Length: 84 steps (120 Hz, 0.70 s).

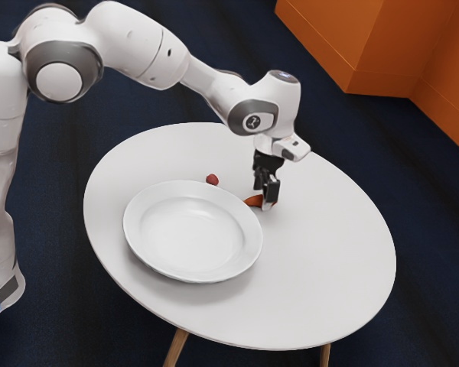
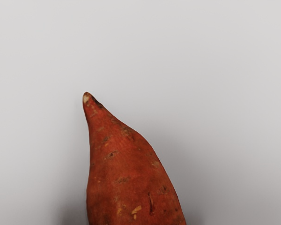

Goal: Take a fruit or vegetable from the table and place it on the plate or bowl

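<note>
Jaws open or closed: it cannot be told from the side. From the exterior view's left the arm reaches over the round white table. A white plate sits on the table. Just behind its far rim a small reddish bit shows (what it is, I cannot tell). Further right the gripper hangs low at the sweet potato, which lies on the table beside the plate's rim, its pointed tip away from the hand.

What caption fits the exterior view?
Gripper at a sweet potato beside the empty plate on a round table.
</note>
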### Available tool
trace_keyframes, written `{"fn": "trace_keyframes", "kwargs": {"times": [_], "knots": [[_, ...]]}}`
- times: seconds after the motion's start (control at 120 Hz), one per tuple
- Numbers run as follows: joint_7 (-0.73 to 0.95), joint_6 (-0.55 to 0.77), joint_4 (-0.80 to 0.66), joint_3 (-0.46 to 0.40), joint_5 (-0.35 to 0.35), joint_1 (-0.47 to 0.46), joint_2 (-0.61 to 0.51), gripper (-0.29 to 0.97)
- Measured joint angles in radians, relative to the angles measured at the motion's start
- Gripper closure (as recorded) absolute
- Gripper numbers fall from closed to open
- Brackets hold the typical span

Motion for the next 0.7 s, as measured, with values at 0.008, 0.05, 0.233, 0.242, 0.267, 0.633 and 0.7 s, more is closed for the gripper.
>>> {"fn": "trace_keyframes", "kwargs": {"times": [0.008, 0.05, 0.233, 0.242, 0.267, 0.633, 0.7], "knots": [[-0.001, 0.0, 0.0, 0.0, -0.001, 0.0, 0.0, 0.04], [-0.004, 0.0, 0.0, 0.0, -0.004, 0.001, 0.002, 0.04], [-0.016, 0.0, 0.003, 0.0, -0.009, 0.001, 0.014, 0.04], [-0.017, 0.0, 0.003, 0.0, -0.009, 0.001, 0.014, 0.04], [-0.018, 0.0, 0.003, 0.0, -0.009, 0.001, 0.017, 0.04], [-0.038, 0.023, 0.009, -0.001, -0.004, 0.0, 0.027, 0.15], [-0.042, 0.031, 0.009, 0.0, -0.002, 0.0, 0.023, 0.27]]}}
